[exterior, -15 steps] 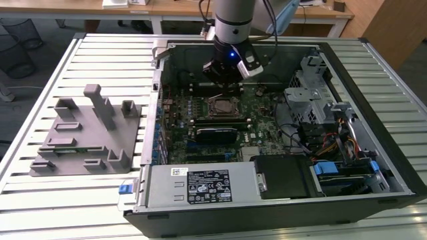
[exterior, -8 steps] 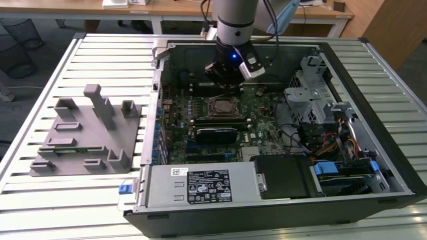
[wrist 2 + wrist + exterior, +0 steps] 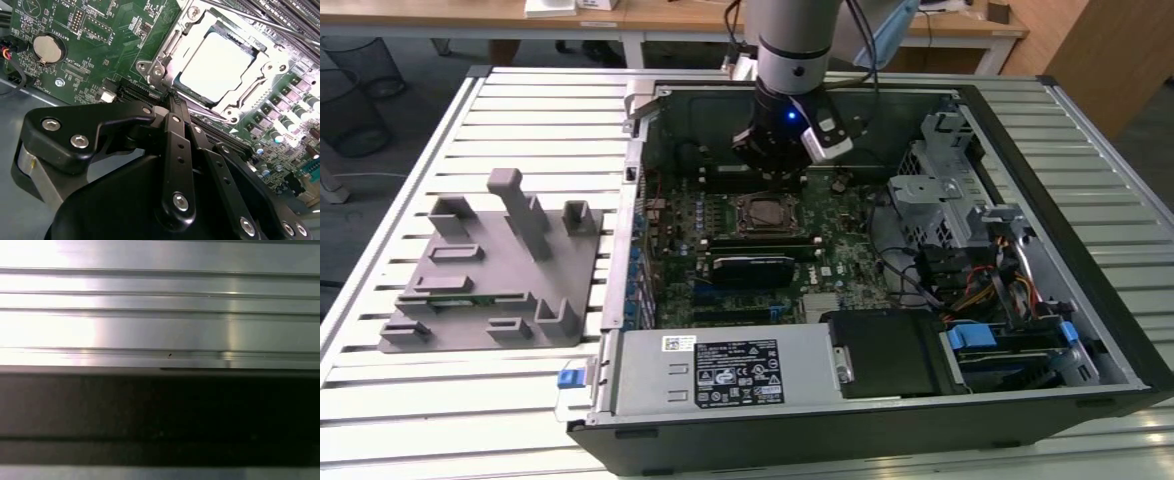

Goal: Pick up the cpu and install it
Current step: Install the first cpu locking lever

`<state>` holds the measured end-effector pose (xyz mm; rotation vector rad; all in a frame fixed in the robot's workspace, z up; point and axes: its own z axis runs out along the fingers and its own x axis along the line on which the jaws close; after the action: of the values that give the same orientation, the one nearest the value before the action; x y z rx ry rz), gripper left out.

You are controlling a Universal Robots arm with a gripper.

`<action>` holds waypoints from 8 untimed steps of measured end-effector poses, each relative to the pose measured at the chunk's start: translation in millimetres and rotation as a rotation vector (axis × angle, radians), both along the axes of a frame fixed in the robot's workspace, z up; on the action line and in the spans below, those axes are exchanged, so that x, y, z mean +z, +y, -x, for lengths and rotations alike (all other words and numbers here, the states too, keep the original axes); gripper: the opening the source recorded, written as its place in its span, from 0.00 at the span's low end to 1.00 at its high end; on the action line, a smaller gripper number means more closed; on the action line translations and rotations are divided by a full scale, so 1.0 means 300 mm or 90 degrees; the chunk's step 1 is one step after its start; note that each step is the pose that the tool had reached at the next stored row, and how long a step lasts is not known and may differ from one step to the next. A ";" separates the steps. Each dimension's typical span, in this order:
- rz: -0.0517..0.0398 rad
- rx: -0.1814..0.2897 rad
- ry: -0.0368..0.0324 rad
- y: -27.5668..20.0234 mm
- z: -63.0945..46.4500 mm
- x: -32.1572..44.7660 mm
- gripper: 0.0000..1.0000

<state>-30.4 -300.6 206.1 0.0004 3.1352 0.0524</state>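
We see a small white sticker and a large black label with white print on the power supply at the front of the open computer case, but we leave the text unread, and the white lettering on the green motherboard in the second wrist view is too fine for us to make out. The cpu lies flat in its socket frame, its pale silver-white top facing up; it is square, so we find no long axis, and its edges run parallel to the frame around it. In the exterior view the same socket sits near the middle of the board. The gripper has its black fingers drawn together at the tips with nothing between them, and those tips sit just beside the frame's near edge, apart from the chip itself. A round coin battery sits well away on the board. A grey fixture stands on the slatted table toward the exterior view's left.
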 end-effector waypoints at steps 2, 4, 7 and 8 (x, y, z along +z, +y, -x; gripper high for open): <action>0.0006 0.000 0.0001 0.000 -0.001 -0.005 0.11; 0.0010 0.000 0.0000 0.000 -0.002 -0.011 0.11; 0.0015 0.000 0.0000 0.000 -0.004 -0.019 0.11; 0.0017 0.000 0.0000 0.000 -0.004 -0.022 0.11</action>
<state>-29.3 -300.5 199.6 0.0005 3.1353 0.0482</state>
